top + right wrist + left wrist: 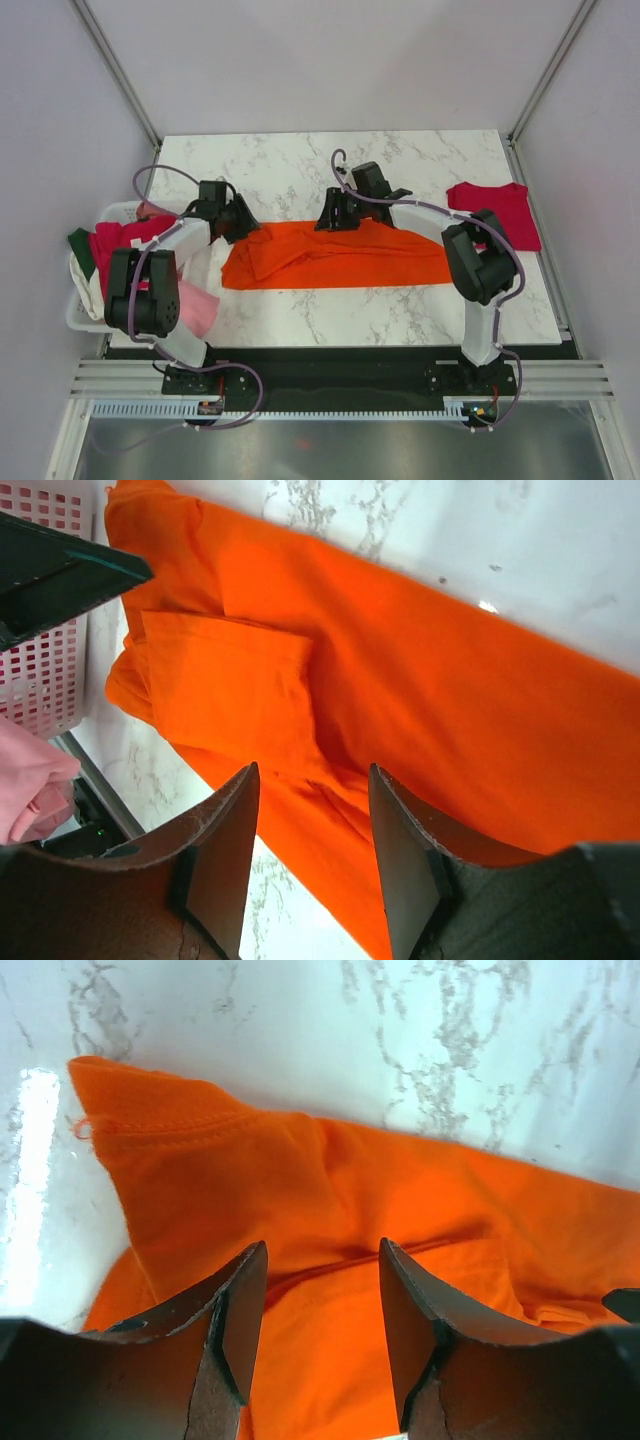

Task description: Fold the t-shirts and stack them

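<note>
Orange t-shirt (335, 255) lies in a long folded band across the middle of the marble table (400, 160). The left gripper (322, 1250) hangs over its left end, jaws parted about halfway, nothing between them. The right gripper (313, 770) hovers over the shirt too, half open and empty. Crimson t-shirt (497, 212) lies flat at the right, well apart, with more tees (115, 240) heaped in the white basket (112, 212) on the left.

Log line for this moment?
left end effector: open over orange t-shirt | right end effector: open over it | red t-shirt: apart, far right
</note>
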`<state>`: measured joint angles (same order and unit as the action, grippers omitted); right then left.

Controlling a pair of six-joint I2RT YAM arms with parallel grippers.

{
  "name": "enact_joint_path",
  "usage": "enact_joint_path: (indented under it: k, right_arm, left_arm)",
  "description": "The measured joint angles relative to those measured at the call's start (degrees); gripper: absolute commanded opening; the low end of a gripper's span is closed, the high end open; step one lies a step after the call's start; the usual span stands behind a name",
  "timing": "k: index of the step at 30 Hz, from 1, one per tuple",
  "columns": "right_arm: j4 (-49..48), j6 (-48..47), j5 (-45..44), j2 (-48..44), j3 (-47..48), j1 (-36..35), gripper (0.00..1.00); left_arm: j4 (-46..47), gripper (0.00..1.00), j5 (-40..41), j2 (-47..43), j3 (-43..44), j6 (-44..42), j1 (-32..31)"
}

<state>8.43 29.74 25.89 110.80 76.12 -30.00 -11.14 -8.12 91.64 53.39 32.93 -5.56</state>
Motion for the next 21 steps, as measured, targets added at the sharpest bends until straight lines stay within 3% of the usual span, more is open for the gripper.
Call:
enact_joint_path:
  k: [7, 13, 16, 17, 21]
  right_arm:
    - [-0.09, 1.64, 4.09, 10.93, 8.94, -2.03, 0.54]
    - [-1.60, 3.98, 8.13, 16.50, 12.59, -3.61, 0.46]
    - [-2.21, 5.09, 10.21, 17.44, 12.59, -4.07, 0.38]
    - [-2.29, 5.40, 10.73, 17.55, 12.59, -4.13, 0.30]
    - [-3.32, 5.99, 12.81, 17.55, 12.59, -4.11, 0.15]
  left_arm:
    - [-1.46, 0.54, -1.11, 5.22, 1.44, -0.17, 3.43]
    - [-2.56, 0.54, -1.49, 7.91, 3.48, -0.81, 4.39]
    - [-2.80, 0.54, -1.49, 8.50, 4.20, -1.16, 4.37]
    - [-2.97, 0.54, -1.49, 8.59, 4.33, -1.27, 4.37]
    - [-3.32, 0.53, -1.49, 9.07, 4.94, -1.51, 4.37]
